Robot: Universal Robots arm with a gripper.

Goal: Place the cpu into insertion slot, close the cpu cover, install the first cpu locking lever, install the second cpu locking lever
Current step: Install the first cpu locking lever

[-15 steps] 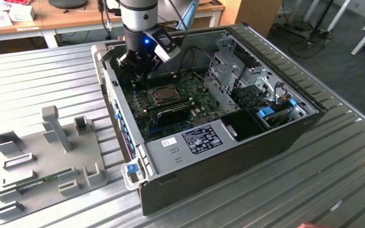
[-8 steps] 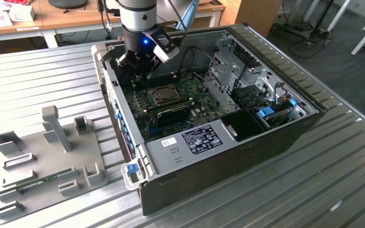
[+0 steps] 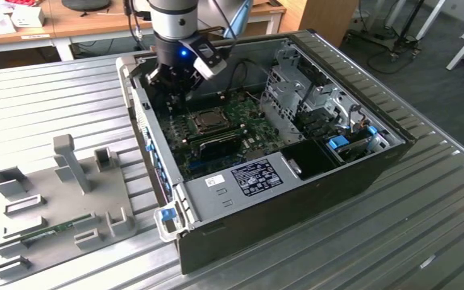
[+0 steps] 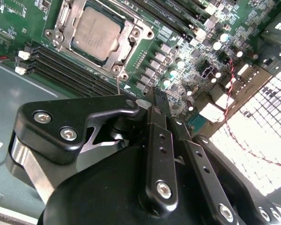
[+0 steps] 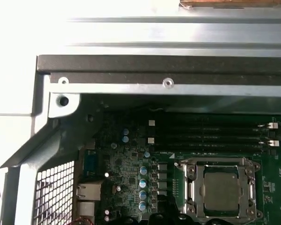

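Down on the green motherboard, flat grey cpu sits in the silver-rimmed insertion slot, silvery cpu cover lowered, levers unclear, black gripper with jaws closed, empty.

No text can be read with certainty. In the exterior view, a dark label carrying white print and symbols sits on the grey metal panel of the computer case, at 5 o'clock from the insertion slot. A small white sticker lies at the label's 9 o'clock. In the second wrist view, white printed marks on the motherboard are illegible.
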